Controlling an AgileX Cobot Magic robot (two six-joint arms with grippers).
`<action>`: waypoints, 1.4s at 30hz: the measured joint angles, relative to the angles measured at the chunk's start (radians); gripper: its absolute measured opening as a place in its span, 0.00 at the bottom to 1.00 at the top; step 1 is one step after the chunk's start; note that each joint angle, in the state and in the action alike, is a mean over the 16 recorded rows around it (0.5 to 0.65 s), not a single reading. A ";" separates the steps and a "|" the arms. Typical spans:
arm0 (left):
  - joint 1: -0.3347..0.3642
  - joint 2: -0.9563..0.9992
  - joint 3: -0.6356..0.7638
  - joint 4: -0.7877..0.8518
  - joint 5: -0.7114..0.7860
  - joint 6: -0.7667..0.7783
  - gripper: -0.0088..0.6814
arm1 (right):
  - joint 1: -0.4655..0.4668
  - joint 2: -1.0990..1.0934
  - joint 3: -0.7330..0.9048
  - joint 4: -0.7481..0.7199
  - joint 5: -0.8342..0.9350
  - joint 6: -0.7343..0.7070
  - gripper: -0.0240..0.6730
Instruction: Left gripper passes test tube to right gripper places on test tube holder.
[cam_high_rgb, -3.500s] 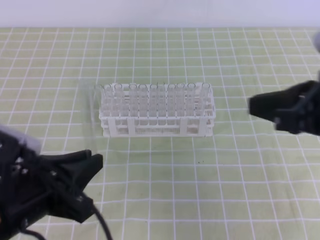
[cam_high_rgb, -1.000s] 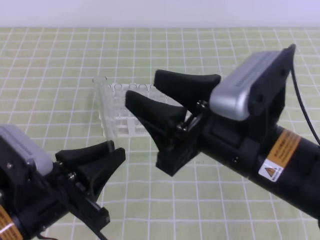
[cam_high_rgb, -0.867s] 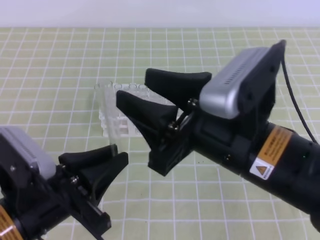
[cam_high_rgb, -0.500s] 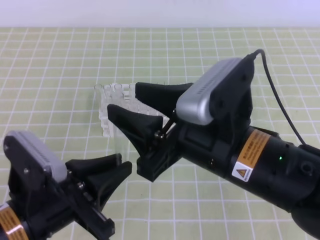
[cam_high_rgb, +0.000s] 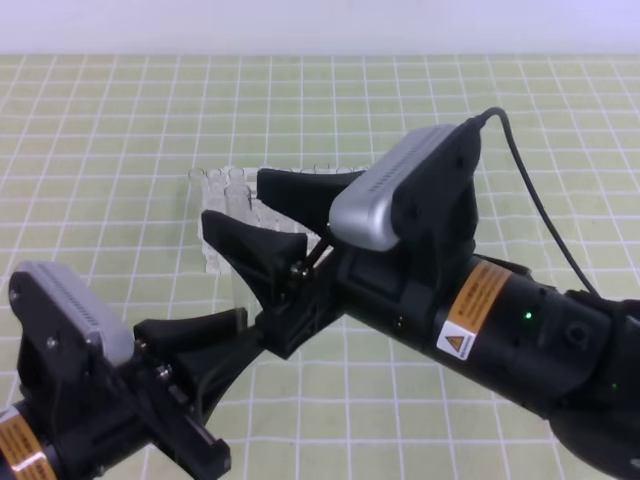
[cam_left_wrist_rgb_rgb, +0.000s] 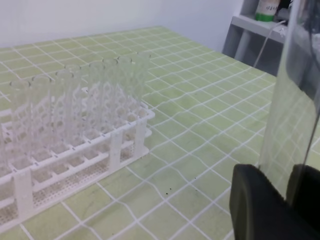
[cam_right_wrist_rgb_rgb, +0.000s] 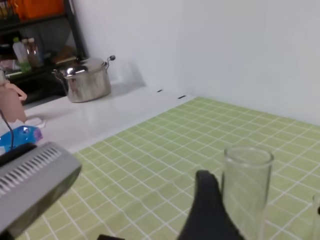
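Observation:
My left gripper (cam_high_rgb: 245, 330), low on the left, is shut on the test tube (cam_high_rgb: 238, 288), a slim clear tube held upright. In the left wrist view the test tube (cam_left_wrist_rgb_rgb: 295, 100) rises from between the black fingers (cam_left_wrist_rgb_rgb: 262, 210). My right gripper (cam_high_rgb: 235, 202) reaches in from the right and stands open, one finger on each side of the tube's upper part. In the right wrist view the tube's open mouth (cam_right_wrist_rgb_rgb: 247, 160) stands just beside one black finger (cam_right_wrist_rgb_rgb: 210, 210). The white test tube holder (cam_high_rgb: 213, 255) is mostly hidden behind the right gripper; the left wrist view shows the holder (cam_left_wrist_rgb_rgb: 75, 150) with several clear tubes.
A green grid mat (cam_high_rgb: 120, 130) covers the table. The right arm's bulky body (cam_high_rgb: 500, 330) fills the middle and right. Off the table I see a metal pot (cam_right_wrist_rgb_rgb: 85, 80) on a white counter and a grey shelf (cam_left_wrist_rgb_rgb: 255, 35).
The right gripper has moved left and lower, so its open fingers now flank the tube. The left gripper with the tube has stayed in about the same place.

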 joint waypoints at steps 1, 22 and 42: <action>0.000 0.000 0.000 0.000 -0.001 -0.001 0.13 | 0.000 0.005 -0.003 0.001 -0.003 0.000 0.64; 0.000 0.000 0.000 0.000 -0.011 -0.011 0.10 | 0.000 0.057 -0.035 0.006 -0.054 0.028 0.63; 0.000 0.000 0.000 0.000 -0.008 -0.011 0.11 | 0.001 0.057 -0.035 0.000 -0.060 0.048 0.39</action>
